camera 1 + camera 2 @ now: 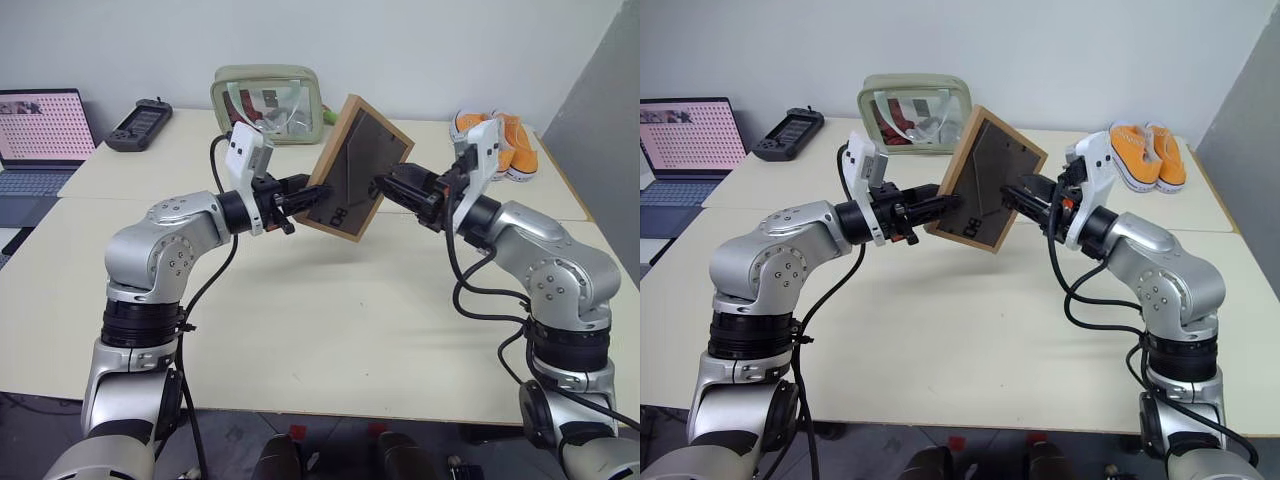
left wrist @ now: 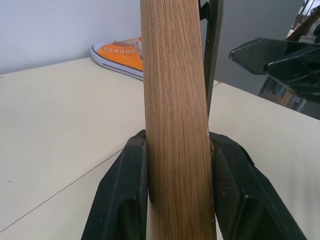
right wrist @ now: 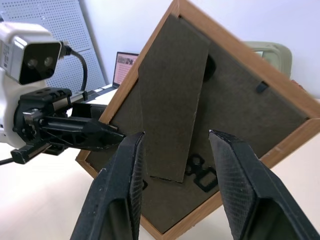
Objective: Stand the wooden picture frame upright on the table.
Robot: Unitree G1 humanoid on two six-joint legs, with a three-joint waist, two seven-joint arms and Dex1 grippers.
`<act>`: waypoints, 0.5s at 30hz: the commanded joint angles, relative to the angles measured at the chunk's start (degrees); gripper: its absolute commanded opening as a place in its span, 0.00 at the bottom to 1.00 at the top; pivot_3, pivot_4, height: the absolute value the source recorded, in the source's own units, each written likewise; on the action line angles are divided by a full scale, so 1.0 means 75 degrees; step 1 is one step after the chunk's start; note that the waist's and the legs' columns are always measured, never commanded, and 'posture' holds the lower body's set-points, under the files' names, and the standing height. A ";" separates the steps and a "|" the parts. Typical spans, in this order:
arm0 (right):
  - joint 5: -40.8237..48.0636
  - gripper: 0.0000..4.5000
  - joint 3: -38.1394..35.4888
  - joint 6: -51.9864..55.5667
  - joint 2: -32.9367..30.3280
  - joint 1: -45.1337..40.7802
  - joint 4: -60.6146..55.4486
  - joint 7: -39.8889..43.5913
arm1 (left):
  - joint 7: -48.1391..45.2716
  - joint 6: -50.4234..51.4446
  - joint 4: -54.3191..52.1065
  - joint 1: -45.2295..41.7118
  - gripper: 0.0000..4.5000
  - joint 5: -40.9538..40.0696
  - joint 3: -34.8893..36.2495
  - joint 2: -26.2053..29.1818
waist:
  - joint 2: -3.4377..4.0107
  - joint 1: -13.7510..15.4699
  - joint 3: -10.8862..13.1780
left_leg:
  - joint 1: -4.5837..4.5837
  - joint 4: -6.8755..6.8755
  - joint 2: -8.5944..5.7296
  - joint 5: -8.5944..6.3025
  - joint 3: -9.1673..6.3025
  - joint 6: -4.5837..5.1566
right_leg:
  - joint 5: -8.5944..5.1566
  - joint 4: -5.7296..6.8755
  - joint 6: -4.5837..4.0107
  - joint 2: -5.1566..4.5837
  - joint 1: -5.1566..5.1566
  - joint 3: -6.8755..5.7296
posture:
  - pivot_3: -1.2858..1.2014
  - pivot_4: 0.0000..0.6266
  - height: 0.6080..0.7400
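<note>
The wooden picture frame hangs tilted in the air above the table, its dark grey back and flat fold-out easel stand turned towards me. My left gripper is shut on the frame's light-wood edge, one finger on each face. My right gripper is open just in front of the back. In the right wrist view its fingers frame the lower end of the stand and do not press it. The picture side is hidden.
A laptop sits at the far left, with a black controller beside it. A pale green see-through bag stands behind the frame. Orange shoes lie at the back right. A seam crosses the tabletop.
</note>
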 commanded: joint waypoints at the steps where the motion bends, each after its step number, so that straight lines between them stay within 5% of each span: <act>1: -0.0091 0.47 0.0066 -0.0413 0.0035 -0.0315 0.0122 0.0092 | -0.0068 -0.0002 -0.0418 -0.0192 0.29 -0.0222 0.0203 -0.0001 | 0.0000 0.0000 0.0000 | 0.0000 0.0000 0.0000 0.0000 0.0001 0.0000 | 0.0000 0.0001 0.0000 0.0000 -0.0001 0.0001 | 0.52 0.24 1.00; 15: -0.0231 0.47 0.0279 -0.0859 0.0288 -0.0687 0.0508 0.0136 | -0.0057 0.0009 -0.0370 -0.0179 0.29 -0.0197 0.0153 -0.0034 | 0.0000 0.0002 0.0000 | -0.0012 0.0003 0.0001 0.0001 0.0000 0.0000 | 0.0001 0.0008 -0.0001 0.0000 -0.0014 -0.0001 | 0.52 0.24 1.00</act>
